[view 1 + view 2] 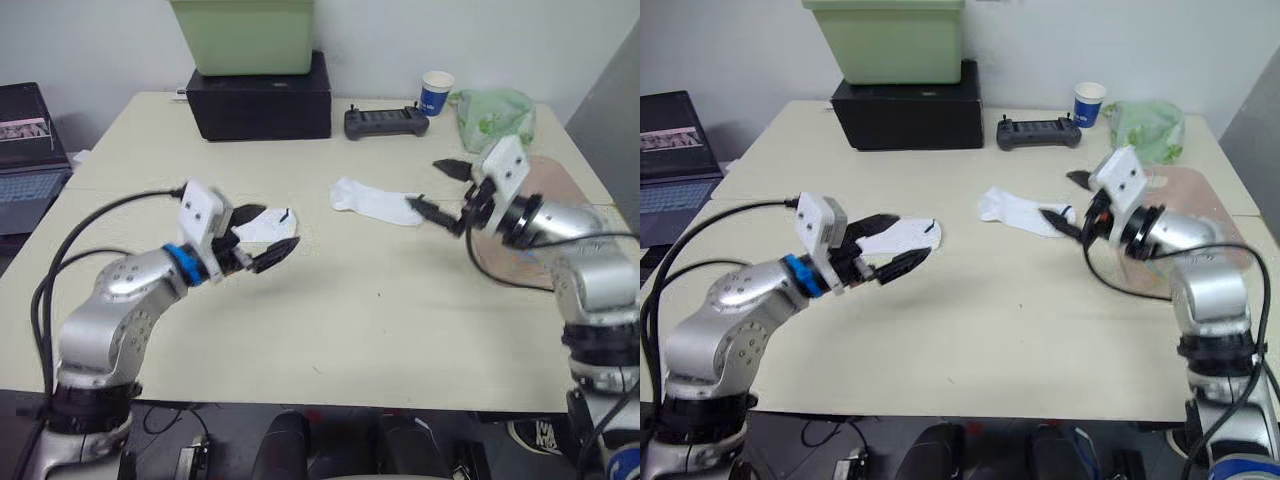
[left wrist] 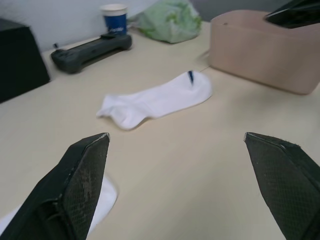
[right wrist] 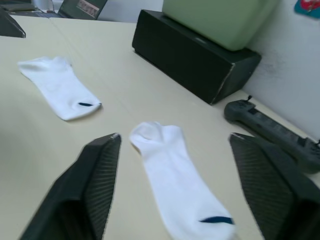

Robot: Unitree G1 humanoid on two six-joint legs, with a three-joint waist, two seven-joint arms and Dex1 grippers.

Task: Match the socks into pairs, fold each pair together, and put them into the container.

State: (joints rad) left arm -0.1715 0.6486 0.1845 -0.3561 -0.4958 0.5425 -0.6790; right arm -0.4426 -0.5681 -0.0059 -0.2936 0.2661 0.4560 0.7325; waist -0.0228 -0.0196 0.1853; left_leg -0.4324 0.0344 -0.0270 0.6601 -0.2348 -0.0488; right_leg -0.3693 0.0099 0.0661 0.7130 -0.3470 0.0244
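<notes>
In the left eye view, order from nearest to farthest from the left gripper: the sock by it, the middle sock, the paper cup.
1. Sock, right beside the left gripper.
2. Middle sock, mid-table toward the right gripper.
3. Paper cup, far right edge.

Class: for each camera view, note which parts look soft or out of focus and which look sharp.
Left wrist view: the left end effector fingers loom large and sharp, while the white ankle sock with a dark mark looks softer. Right wrist view: the right end effector fingers are soft, and both white socks look clearer. Head views: evenly lit, with only faint shadows on the cream table.
</notes>
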